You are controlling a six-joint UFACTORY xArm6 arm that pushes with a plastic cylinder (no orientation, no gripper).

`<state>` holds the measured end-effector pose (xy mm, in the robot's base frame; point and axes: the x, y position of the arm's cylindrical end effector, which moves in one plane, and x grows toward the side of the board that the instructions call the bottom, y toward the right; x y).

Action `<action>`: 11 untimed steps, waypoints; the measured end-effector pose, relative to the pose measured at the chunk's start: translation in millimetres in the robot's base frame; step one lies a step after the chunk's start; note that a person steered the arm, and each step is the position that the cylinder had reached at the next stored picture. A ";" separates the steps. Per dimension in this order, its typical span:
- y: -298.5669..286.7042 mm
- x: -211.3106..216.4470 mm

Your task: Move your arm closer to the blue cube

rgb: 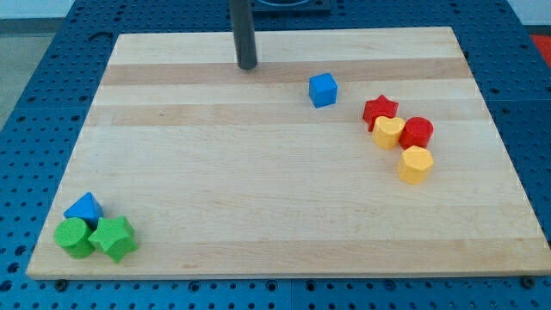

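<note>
The blue cube (323, 89) sits on the wooden board (275, 198) in the upper middle, a little right of centre. My tip (248, 65) is the lower end of a dark rod coming down from the view's top. It stands to the left of the blue cube and slightly higher in the view, with a clear gap between them. Nothing touches the tip.
Right of the cube is a cluster: a red star (380, 109), a yellow heart (388, 132), a red cylinder (417, 132) and a yellow hexagon block (415, 164). At the bottom left are a blue triangle (84, 207), a green cylinder (73, 236) and a green star (114, 238).
</note>
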<state>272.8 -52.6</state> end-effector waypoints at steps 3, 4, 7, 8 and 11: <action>54.1 -0.5; 74.6 -1.4; 127.3 -1.4; 143.6 -1.4; 150.1 39.8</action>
